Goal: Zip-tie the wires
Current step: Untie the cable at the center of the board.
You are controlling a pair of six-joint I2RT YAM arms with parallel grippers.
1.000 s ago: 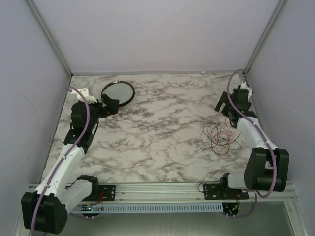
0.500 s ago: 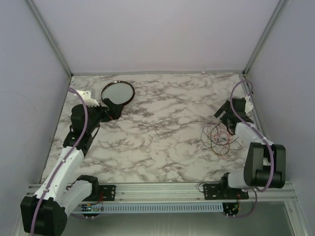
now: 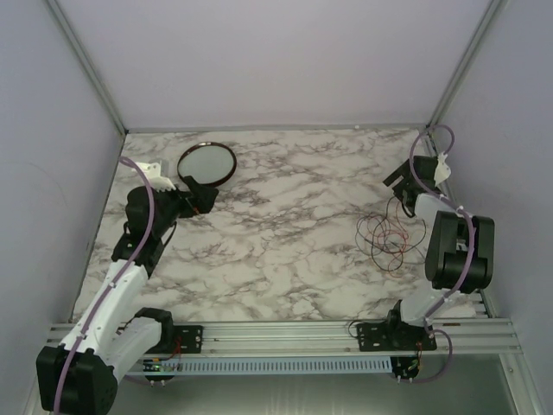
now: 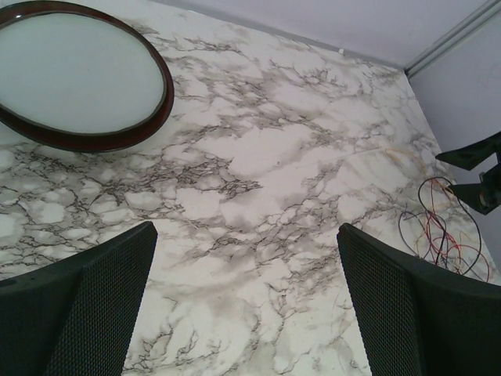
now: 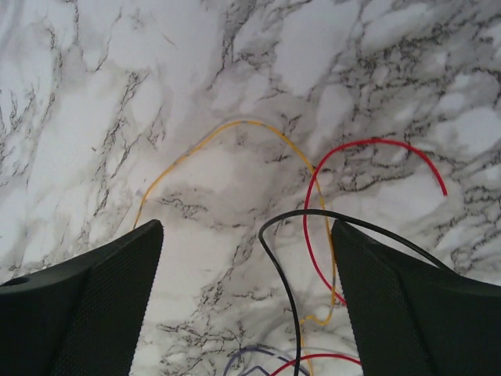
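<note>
The wires lie in a loose tangle of thin red and black loops on the marble table, at its right side. My right gripper hovers just beyond their far edge, open. In the right wrist view a black wire, a red wire and a yellow wire lie on the marble under the open right gripper, none of them held. My left gripper is open at the far left, with only marble between its fingers in the left wrist view. That view also shows the wires far to the right.
A round dark-rimmed dish lies at the back left, just beyond the left gripper; it shows as the dish at the top left of the left wrist view. Lilac walls enclose the table on three sides. A metal rail runs along the near edge.
The right arm has folded upward and back, its elbow moving toward the far right, with the gripper still beyond the wires. The left gripper has shifted slightly right and nearer.
</note>
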